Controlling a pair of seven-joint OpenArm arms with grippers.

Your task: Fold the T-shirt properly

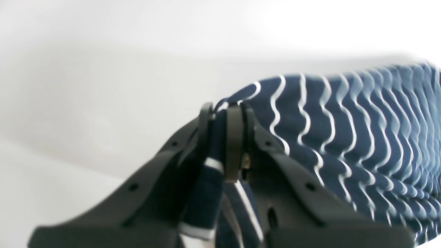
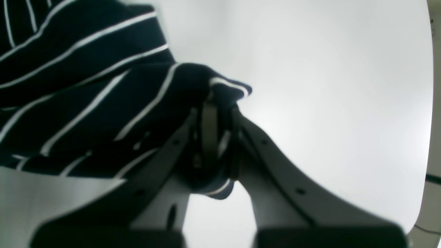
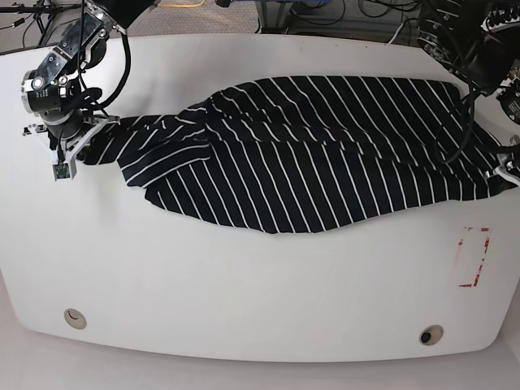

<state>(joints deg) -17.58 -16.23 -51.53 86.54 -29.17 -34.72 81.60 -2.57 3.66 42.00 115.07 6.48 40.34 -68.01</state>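
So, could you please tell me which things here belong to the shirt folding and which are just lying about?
Part of the job:
- T-shirt
- left tool, shut on the shirt
- right tool, shut on the shirt

Just lying about:
- red marking on the table

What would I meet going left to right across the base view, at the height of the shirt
right gripper shut on the shirt's left end → T-shirt stretched across the white table → left gripper at the shirt's right end, mostly cut off by the picture's edge.
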